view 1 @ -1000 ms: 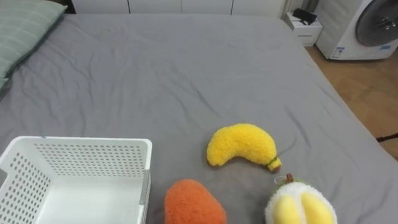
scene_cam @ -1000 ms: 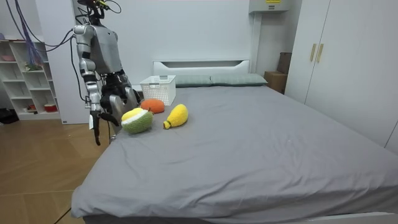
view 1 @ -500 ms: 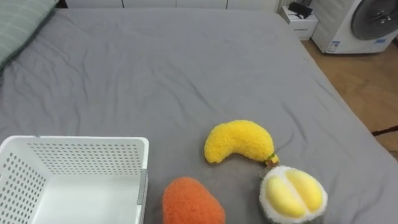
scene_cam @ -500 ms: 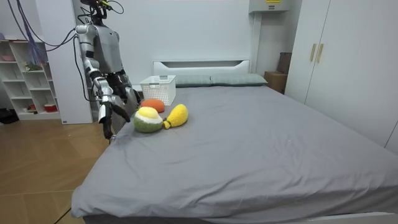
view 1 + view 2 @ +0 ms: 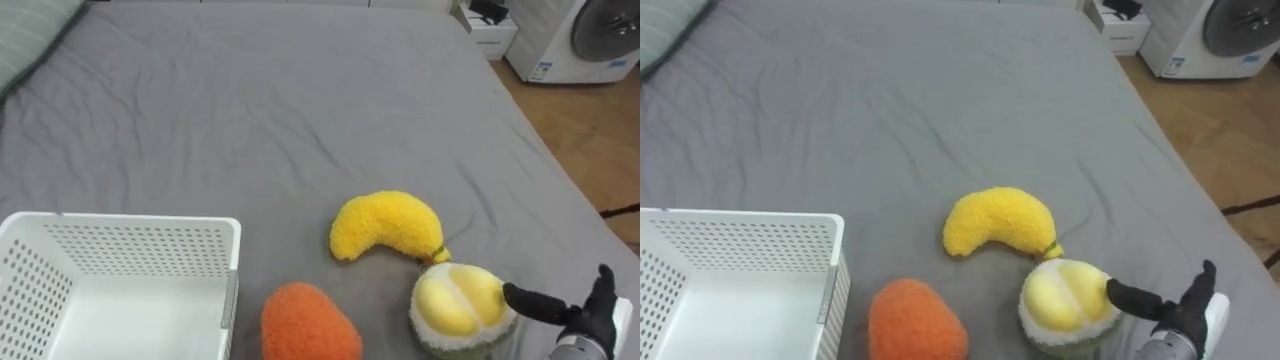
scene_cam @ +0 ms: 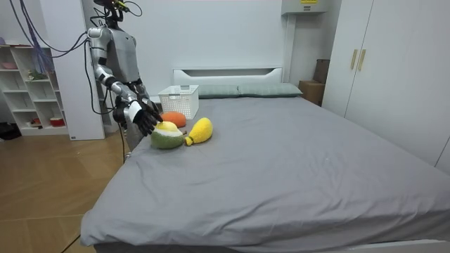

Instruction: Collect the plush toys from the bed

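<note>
Three plush toys lie on the grey bed point(image 5: 300, 110) close to its near edge: a yellow banana point(image 5: 385, 225), an orange round toy point(image 5: 308, 325), and a green-and-yellow fruit toy point(image 5: 458, 305) touching the banana's stem end. A white perforated basket point(image 5: 130, 232) stands at the lower left, beside the orange toy. My right hand point(image 5: 590, 315) comes in from the lower right, open, with one straight finger point(image 5: 535, 303) against the fruit toy's side. In the room view I stand at the bed's side with that hand point(image 6: 144, 116) stretched over the fruit toy point(image 6: 167, 135).
A striped pillow point(image 5: 30, 30) lies at the far left corner. The bed's right edge drops to a wooden floor point(image 5: 590, 130), where a washing machine point(image 5: 590, 35) and a small white cabinet point(image 5: 485, 15) stand.
My right arm has risen from my side and reached the green-and-yellow fruit toy. That toy has shifted up the bed until it rests against the banana.
</note>
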